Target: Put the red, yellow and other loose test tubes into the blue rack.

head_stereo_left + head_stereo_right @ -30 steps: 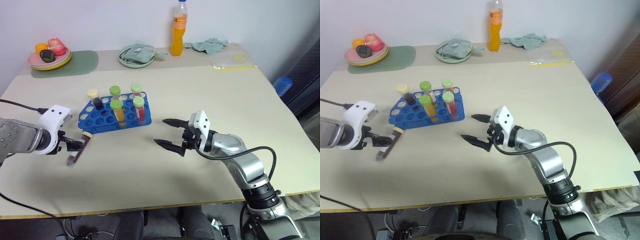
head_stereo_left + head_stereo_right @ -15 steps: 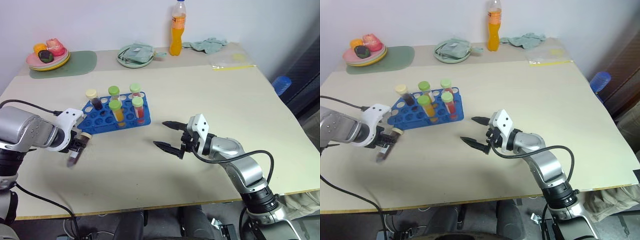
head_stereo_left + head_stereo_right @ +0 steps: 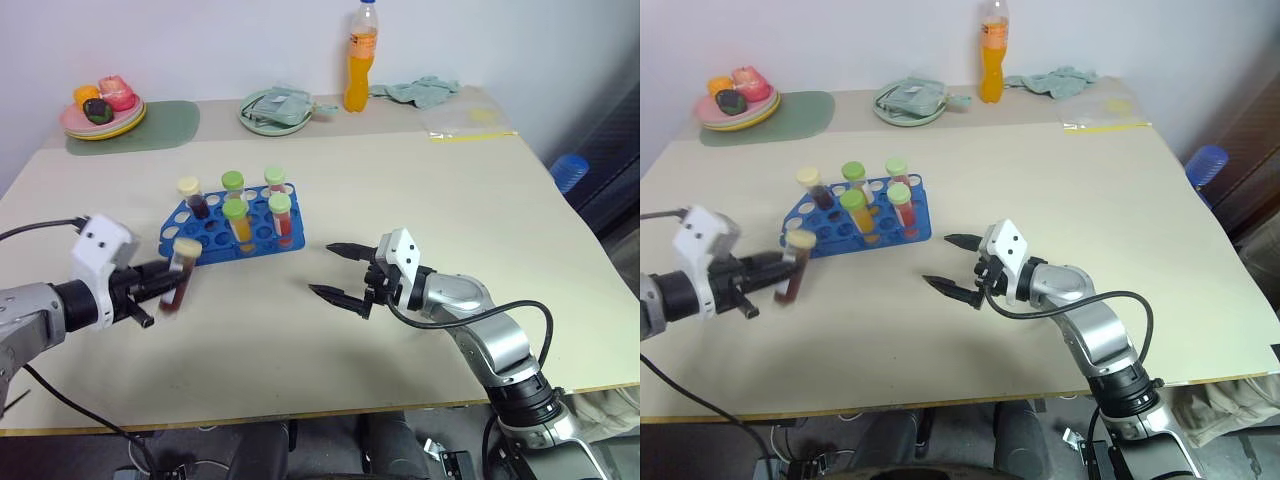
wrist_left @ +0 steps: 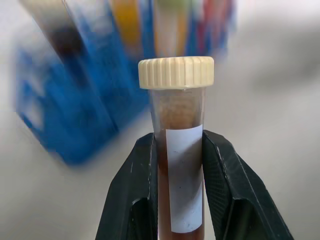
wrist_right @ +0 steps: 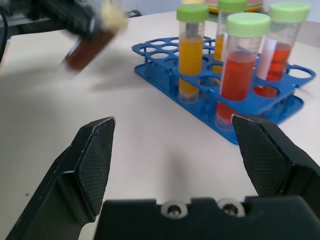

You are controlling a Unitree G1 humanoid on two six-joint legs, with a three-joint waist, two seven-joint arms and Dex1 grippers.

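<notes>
My left gripper [image 3: 170,283] is shut on a dark maroon test tube [image 3: 180,274] with a cream cap [image 4: 176,72], held tilted, cap end up, above the table just in front of the blue rack's [image 3: 195,247] near left corner. The rack holds several capped tubes: one dark with a cream cap [image 3: 189,196], yellow ones [image 3: 235,219] and red ones [image 3: 281,215] with green caps. My right gripper [image 3: 335,270] hovers open over the table to the right of the rack, its fingers [image 5: 95,160] spread wide with nothing between them.
An orange drink bottle [image 3: 360,58], a green plate with a cloth [image 3: 274,108] and a plate of fruit [image 3: 101,105] on a green mat stand along the far edge. A green rag [image 3: 415,90] and a plastic bag [image 3: 468,120] lie far right.
My left gripper has lifted the maroon tube and turned it from lying on the table to a tilt with the cap end up, drawing it up toward the rack. The right arm has kept still.
</notes>
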